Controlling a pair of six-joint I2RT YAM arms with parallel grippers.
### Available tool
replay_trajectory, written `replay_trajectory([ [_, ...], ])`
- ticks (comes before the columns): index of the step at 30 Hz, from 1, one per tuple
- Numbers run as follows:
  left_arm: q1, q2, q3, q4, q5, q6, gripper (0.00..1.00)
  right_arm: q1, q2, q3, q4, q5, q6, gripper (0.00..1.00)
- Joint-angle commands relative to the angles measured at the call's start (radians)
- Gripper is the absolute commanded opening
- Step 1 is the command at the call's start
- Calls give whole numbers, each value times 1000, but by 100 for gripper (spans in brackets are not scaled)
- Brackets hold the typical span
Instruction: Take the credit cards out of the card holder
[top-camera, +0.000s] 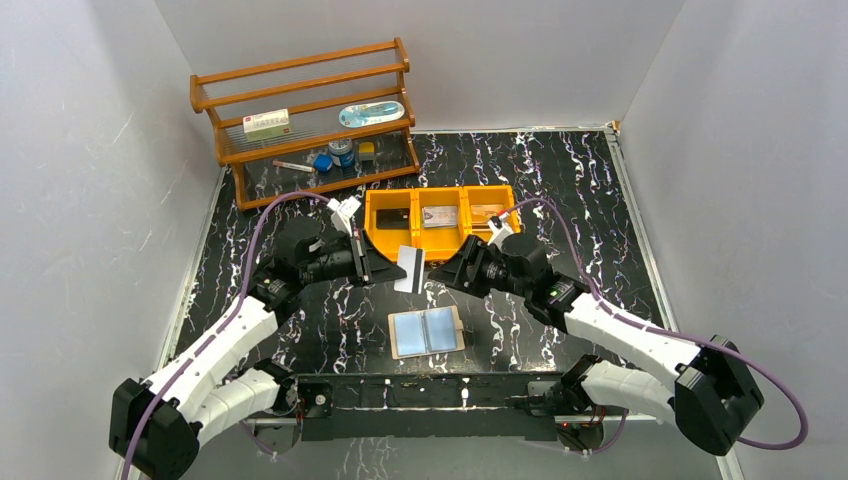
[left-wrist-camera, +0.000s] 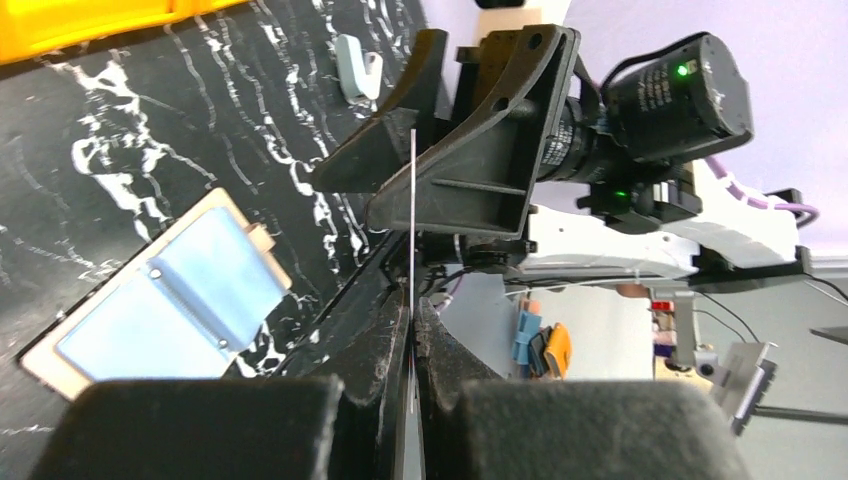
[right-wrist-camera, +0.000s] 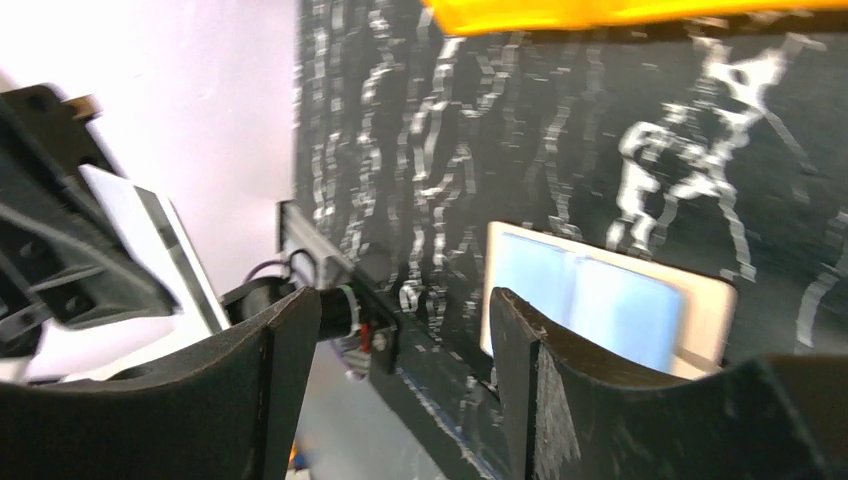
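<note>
One credit card (top-camera: 408, 268), white with a dark stripe, hangs upright above the table, and my left gripper (top-camera: 392, 264) is shut on its left side. In the left wrist view it is a thin edge-on line (left-wrist-camera: 412, 200) rising from my shut fingers (left-wrist-camera: 385, 350). My right gripper (top-camera: 432, 272) faces it from the right, open, with nothing between its fingers (right-wrist-camera: 285, 345). The card holder (top-camera: 427, 332) lies open and flat below them, its pale blue pockets (left-wrist-camera: 170, 300) (right-wrist-camera: 600, 305) up. More cards, dark (top-camera: 392, 215), grey (top-camera: 440, 217) and tan (top-camera: 487, 212), lie in the yellow bin.
The yellow three-compartment bin (top-camera: 440, 235) sits just behind the grippers. A wooden shelf rack (top-camera: 300, 110) with small items stands at the back left. A small white clip (left-wrist-camera: 357, 65) lies on the black marbled table. Grey walls close in both sides.
</note>
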Motion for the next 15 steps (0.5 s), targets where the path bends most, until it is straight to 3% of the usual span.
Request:
replay_trajectory([
  [1,4,13,1,130,95,-86,2,-12,32,-3,324,-200,21,69],
  [11,4,-1,-31,185,76,-153,1,-33,45,-36,488,-268,80,62],
  [15,4,-13,-45,189,48,-172,1,-47,23,-33,381,-185,99,62],
])
